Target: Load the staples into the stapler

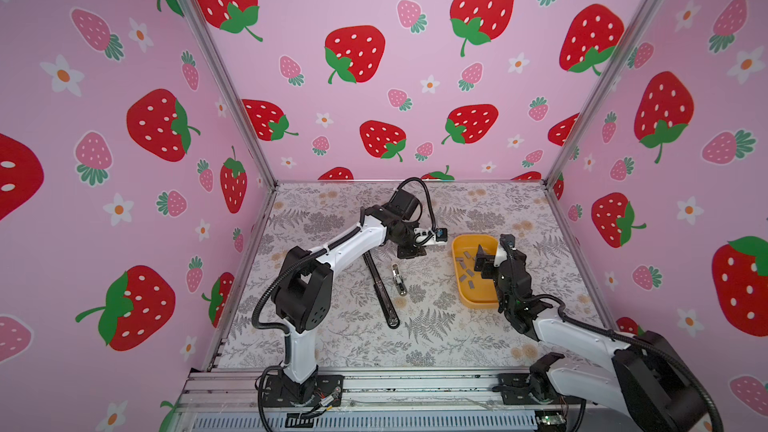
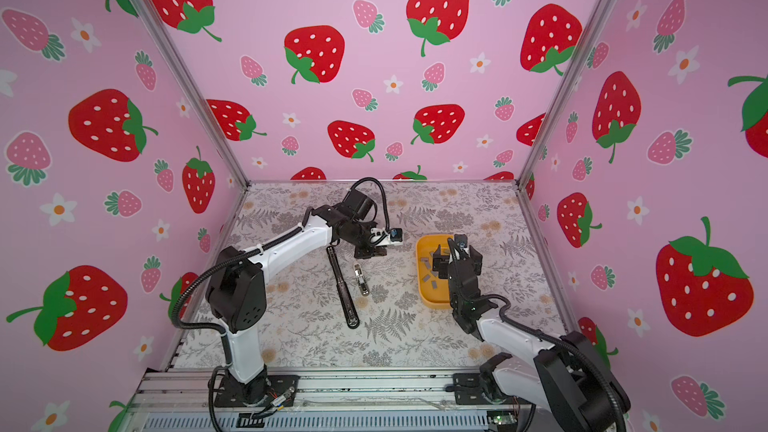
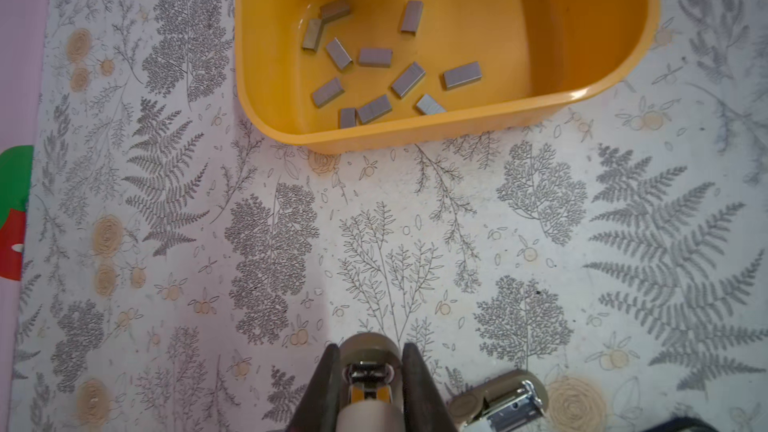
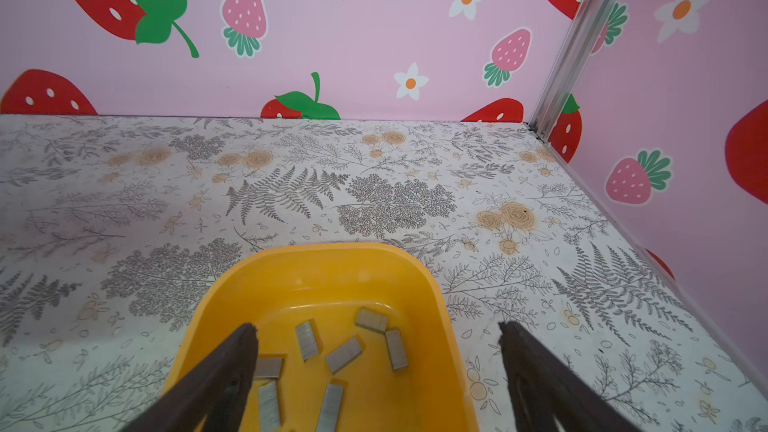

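Note:
In the left wrist view my left gripper [image 3: 370, 351] is shut on the rounded end of a beige stapler [image 3: 368, 342], its metal mechanism showing between the fingers. In both top views that gripper [image 1: 409, 252] [image 2: 370, 252] stands low over the table and hides the stapler. The staples [image 3: 375, 57] [image 4: 344, 354] [image 1: 467, 272] are several short grey strips lying loose in a yellow tray [image 3: 415, 135] [image 4: 316, 249] [image 1: 478, 305] [image 2: 432, 303]. My right gripper [image 4: 377, 328] [image 1: 484, 261] [image 2: 439, 261] hangs open above the tray, holding nothing, with one finger over the staples and one past the rim.
A second beige stapler [image 3: 498, 403] [image 1: 397, 279] with bare metal parts lies on the table beside the held one. A long black stapler [image 1: 380, 288] [image 2: 343, 288] lies diagonally near the left arm. Pink strawberry walls close in the floral table on three sides.

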You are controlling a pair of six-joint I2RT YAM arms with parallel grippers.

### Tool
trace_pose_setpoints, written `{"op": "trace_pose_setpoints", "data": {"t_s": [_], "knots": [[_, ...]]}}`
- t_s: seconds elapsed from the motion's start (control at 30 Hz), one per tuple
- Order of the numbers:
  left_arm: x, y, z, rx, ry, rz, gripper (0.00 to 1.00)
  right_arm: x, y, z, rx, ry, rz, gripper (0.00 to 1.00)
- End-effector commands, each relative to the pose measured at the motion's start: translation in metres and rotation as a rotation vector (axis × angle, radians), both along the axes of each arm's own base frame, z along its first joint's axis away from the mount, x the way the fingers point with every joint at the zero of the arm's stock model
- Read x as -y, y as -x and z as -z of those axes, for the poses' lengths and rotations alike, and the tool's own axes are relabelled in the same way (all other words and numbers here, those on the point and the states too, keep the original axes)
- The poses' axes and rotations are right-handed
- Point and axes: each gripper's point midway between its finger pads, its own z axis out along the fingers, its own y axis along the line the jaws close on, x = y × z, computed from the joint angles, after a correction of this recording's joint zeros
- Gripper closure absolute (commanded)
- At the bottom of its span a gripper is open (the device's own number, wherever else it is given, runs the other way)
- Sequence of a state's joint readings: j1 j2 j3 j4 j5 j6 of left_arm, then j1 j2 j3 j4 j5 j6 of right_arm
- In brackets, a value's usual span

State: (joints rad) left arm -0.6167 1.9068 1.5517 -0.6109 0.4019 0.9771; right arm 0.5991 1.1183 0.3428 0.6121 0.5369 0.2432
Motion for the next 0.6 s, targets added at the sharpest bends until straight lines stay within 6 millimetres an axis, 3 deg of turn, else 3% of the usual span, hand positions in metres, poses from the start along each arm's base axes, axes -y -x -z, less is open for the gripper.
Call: {"op": "trace_pose_setpoints", "data": {"t_s": [0.0,0.17,0.27,0.43,0.57], "knots": [[0.021,0.008,-0.007,-0.034,0.146,-0.002,0.93,-0.019,0.009,-0.023,-0.020,-0.167,-0.107,0.09],[0.029,0.014,-0.006,-0.019,0.154,-0.027,1.00,-0.058,0.040,-0.043,-0.046,-0.482,-0.358,0.17],[0.035,0.015,-0.014,0.019,0.164,-0.041,1.00,-0.085,0.049,-0.033,-0.131,-0.559,-0.467,0.22],[0.037,0.028,-0.029,0.063,0.223,-0.031,1.00,-0.094,0.049,-0.015,-0.206,-0.626,-0.476,0.27],[0.034,0.043,-0.034,0.091,0.277,0.002,1.00,-0.106,0.056,-0.018,-0.220,-0.671,-0.553,0.30]]}}
